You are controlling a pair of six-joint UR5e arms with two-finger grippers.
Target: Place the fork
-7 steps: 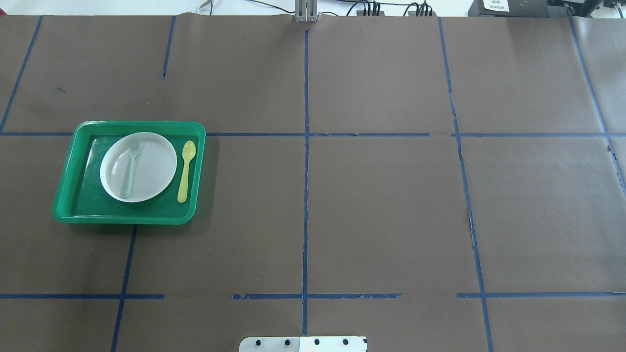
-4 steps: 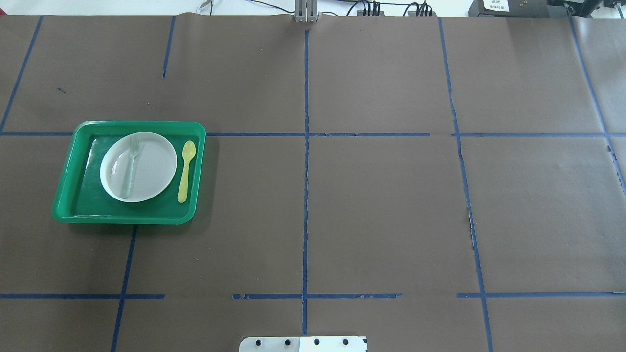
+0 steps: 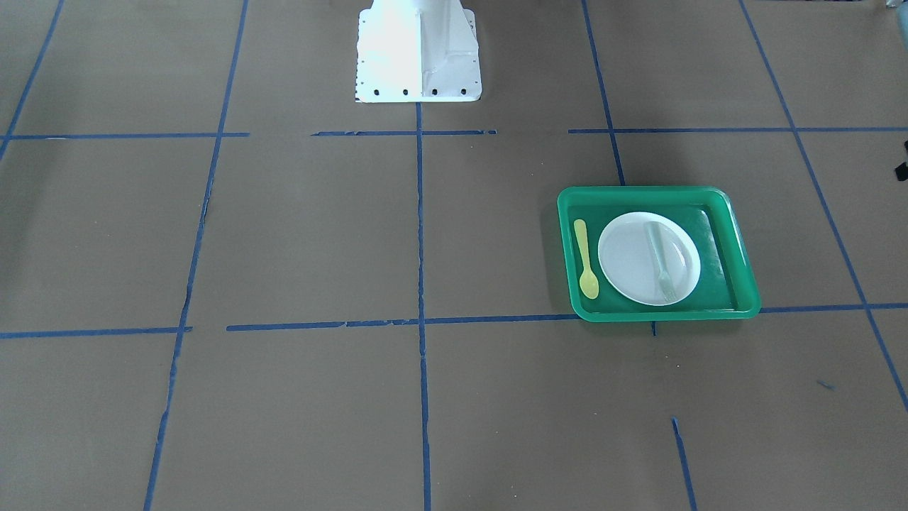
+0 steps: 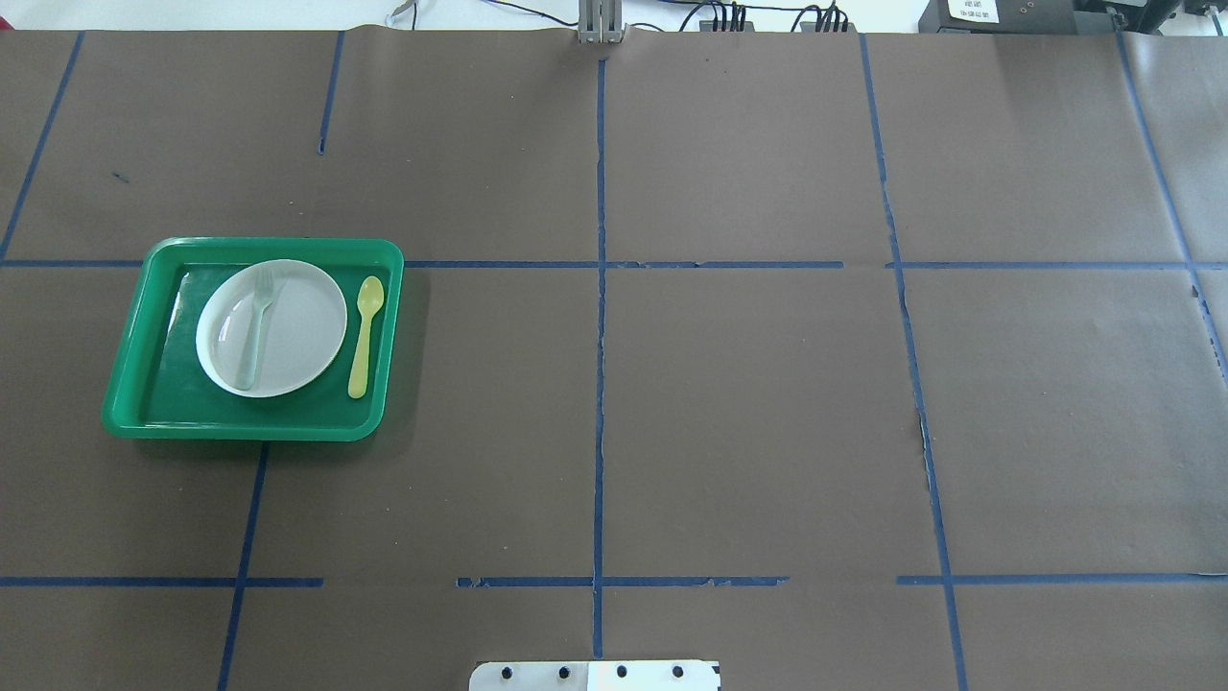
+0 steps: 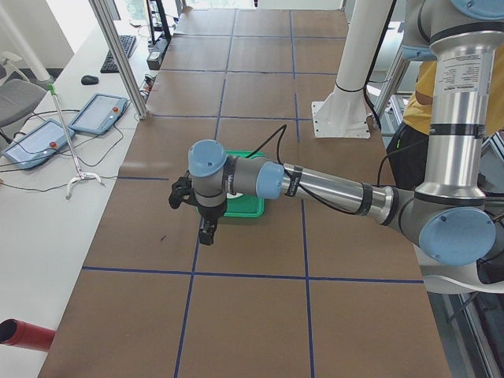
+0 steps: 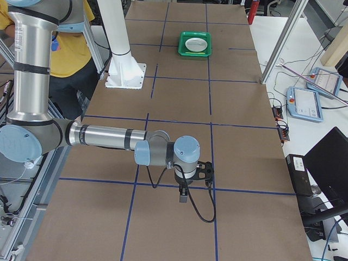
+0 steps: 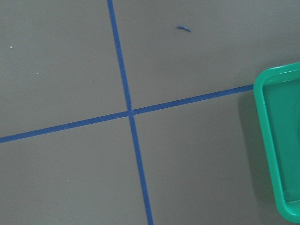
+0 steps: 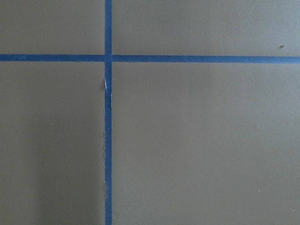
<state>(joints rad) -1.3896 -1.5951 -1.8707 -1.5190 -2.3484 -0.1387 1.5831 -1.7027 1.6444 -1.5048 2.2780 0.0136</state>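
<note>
Nearest in the side views, the left gripper (image 5: 206, 230) and right gripper (image 6: 183, 194) fingers stand wide open, while farther off the fork (image 4: 255, 331) lies on the white plate (image 4: 309, 326) in the green tray (image 4: 240, 429), the yellow spoon (image 4: 365, 331) beside the plate.

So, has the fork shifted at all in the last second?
No. The fork lies on the white plate exactly as before, with the same gap to the yellow spoon beside it.
</note>
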